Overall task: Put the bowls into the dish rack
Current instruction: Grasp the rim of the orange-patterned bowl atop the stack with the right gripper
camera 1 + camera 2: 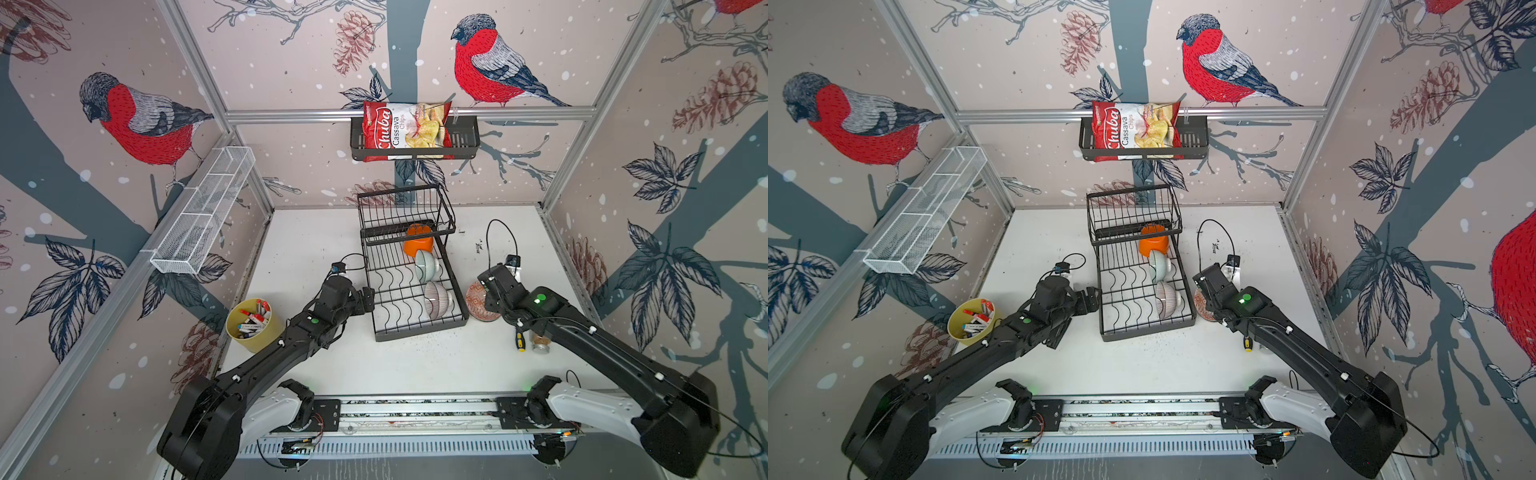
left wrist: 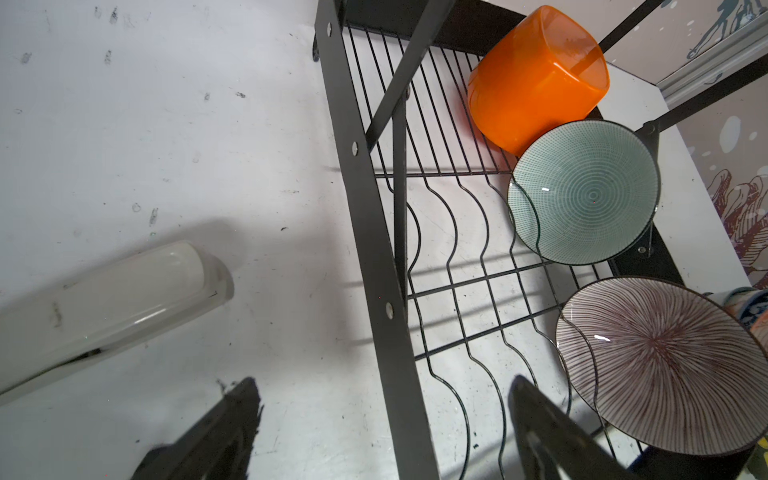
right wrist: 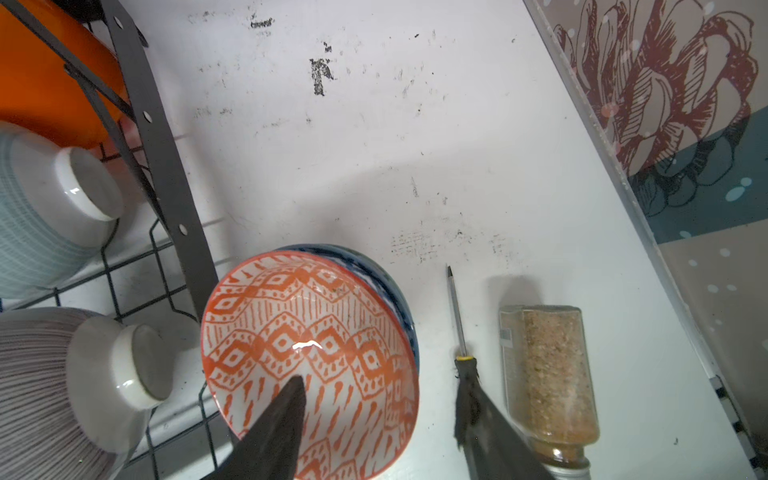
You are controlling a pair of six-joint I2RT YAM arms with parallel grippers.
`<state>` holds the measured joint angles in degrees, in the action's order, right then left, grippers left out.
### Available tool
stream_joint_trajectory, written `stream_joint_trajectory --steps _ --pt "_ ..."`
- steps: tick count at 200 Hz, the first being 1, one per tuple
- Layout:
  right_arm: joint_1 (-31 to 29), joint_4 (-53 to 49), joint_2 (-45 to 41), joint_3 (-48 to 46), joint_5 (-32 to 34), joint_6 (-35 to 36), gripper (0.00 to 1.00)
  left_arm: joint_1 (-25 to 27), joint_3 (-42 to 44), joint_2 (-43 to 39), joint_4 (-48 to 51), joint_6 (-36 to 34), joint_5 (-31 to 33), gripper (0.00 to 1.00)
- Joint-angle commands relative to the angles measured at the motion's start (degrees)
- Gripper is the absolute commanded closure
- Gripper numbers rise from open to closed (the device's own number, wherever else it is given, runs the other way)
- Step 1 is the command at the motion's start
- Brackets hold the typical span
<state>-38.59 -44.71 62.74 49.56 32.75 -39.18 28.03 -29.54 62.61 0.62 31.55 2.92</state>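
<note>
The scuffed white worktop (image 1: 316, 249) carried the dish rack (image 1: 419, 330), a yellow pen cup (image 1: 253, 336), two stacked bowls (image 3: 311, 316), a screwdriver (image 3: 457, 316) and a toppled spice jar (image 3: 548, 374).

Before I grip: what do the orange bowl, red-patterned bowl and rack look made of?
Orange bowl: likely plastic, translucent and smooth; the rack's bar shows through its wall. Red-patterned bowl: probably glazed ceramic, with a sharp glossy highlight. Dish rack: apparently metal, matte black wire and flat riveted strips.
</note>
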Motion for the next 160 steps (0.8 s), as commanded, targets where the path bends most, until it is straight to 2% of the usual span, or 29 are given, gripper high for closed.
stream_joint_trajectory --steps 1,67,160 --pt "0.72 1.32 0.08 -0.1 0.15 0.06 0.44 0.0 -0.32 0.69 -0.71 0.16 -1.14 0.07" --pt "4.38 5.76 1.36 -1.9 -1.88 1.45 0.57 0.0 -0.23 3.08 -1.1 0.86 -2.02 0.07" --pt "6.77 7.09 6.22 -1.5 -3.79 2.62 0.7 0.0 0.05 4.46 -1.77 0.62 -2.57 0.07"
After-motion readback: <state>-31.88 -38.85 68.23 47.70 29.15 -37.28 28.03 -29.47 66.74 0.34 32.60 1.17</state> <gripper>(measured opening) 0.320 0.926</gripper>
